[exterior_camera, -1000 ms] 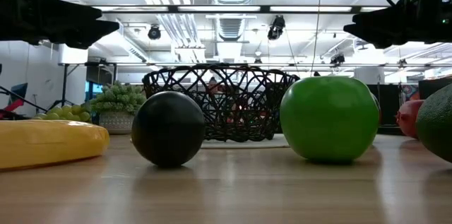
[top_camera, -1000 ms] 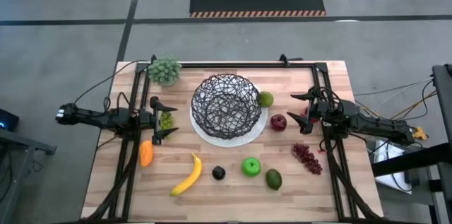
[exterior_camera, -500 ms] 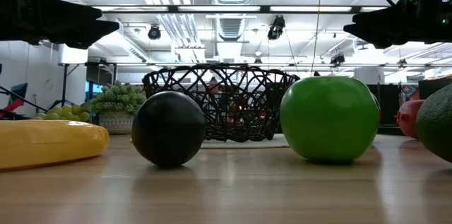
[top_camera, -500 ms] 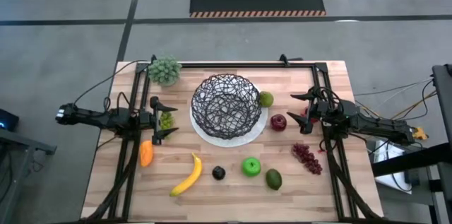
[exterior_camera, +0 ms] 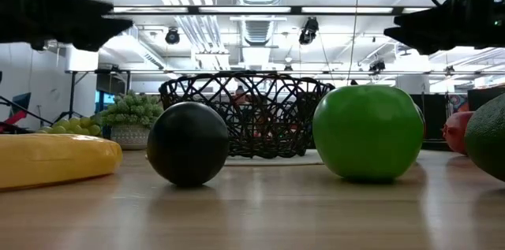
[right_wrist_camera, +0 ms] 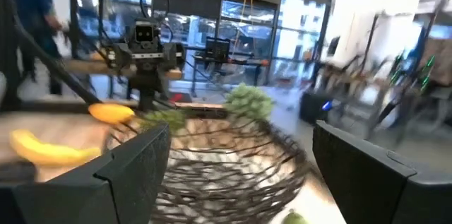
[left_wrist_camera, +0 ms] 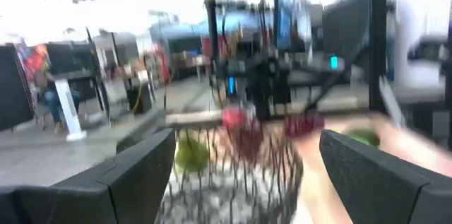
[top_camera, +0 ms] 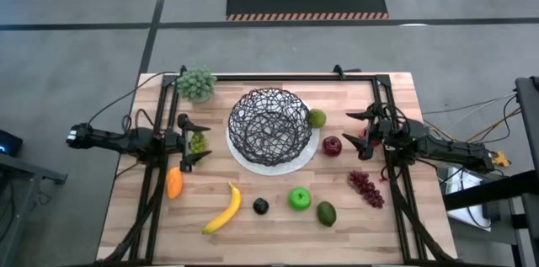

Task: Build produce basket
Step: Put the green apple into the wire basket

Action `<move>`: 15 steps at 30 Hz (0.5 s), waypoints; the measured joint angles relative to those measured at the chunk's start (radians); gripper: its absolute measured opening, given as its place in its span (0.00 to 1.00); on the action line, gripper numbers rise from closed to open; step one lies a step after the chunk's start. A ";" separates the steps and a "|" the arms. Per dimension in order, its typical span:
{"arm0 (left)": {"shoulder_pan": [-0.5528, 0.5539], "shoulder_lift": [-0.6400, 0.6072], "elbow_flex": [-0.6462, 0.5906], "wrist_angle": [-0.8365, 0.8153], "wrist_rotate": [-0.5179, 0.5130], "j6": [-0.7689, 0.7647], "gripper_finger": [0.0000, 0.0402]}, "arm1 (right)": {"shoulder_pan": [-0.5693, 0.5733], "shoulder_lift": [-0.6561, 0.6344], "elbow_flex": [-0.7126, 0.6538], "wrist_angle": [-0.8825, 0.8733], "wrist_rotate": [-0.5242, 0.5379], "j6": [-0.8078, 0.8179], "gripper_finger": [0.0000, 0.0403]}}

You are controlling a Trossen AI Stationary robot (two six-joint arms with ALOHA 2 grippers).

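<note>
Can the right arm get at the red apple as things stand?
Probably yes. The right gripper hovers open just beside the red apple, which lies bare on the table between it and the basket; nothing stands between them.

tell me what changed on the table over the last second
Almost nothing. In the low view the left gripper has shifted slightly; from above it hangs open beside the black woven wire mesh basket. The right gripper, also open, holds its place to the right of the small red apple. No produce has moved, and the basket is still empty.
</note>
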 joint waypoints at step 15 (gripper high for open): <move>0.000 0.000 0.000 0.291 0.000 -0.099 0.83 | 0.000 0.000 0.000 -0.014 0.006 0.377 0.81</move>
